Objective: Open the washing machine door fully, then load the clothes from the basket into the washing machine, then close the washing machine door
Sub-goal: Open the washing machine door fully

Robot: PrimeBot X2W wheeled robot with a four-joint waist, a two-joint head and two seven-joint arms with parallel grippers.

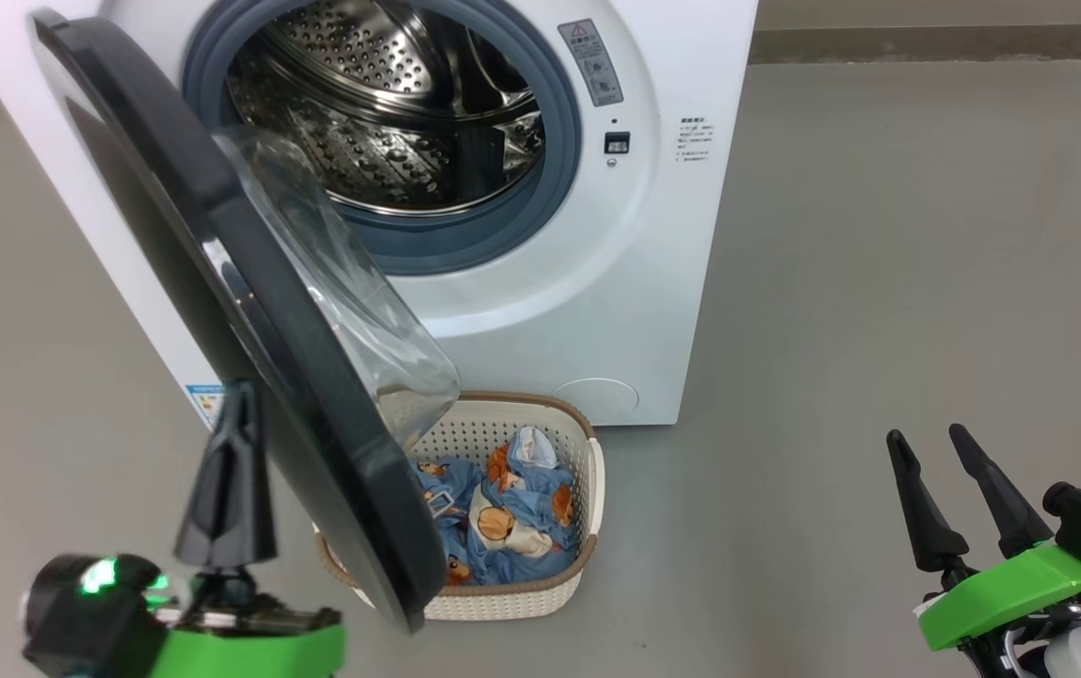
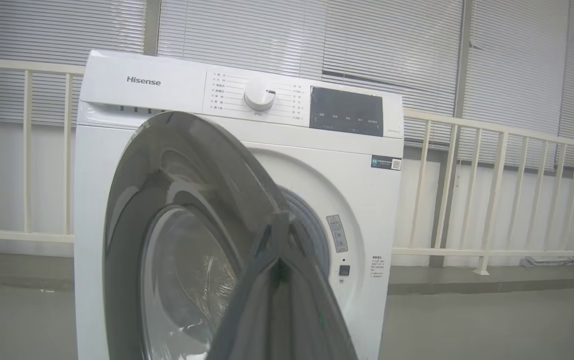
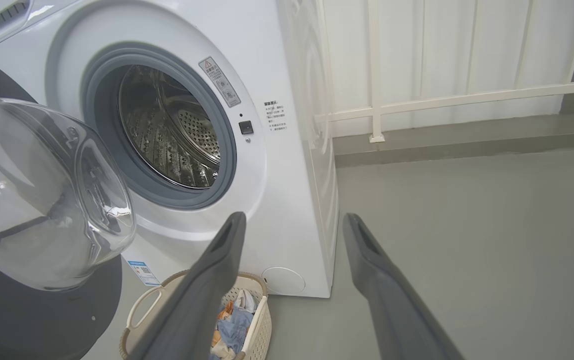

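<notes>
My left gripper (image 1: 241, 400), at 7 o'clock in the head view, is pinched shut on nothing, beside the half-open washing machine door (image 1: 249, 282). My right gripper (image 1: 928, 439), at 4 o'clock, gapes empty. The clothes (image 1: 503, 518) lie in the basket (image 1: 597, 490), at 6 o'clock below the washing machine (image 1: 597, 311).

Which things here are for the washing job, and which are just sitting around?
For the job: washing machine, door, basket, clothes.
Just around: white railing, window blinds, grey floor.
</notes>
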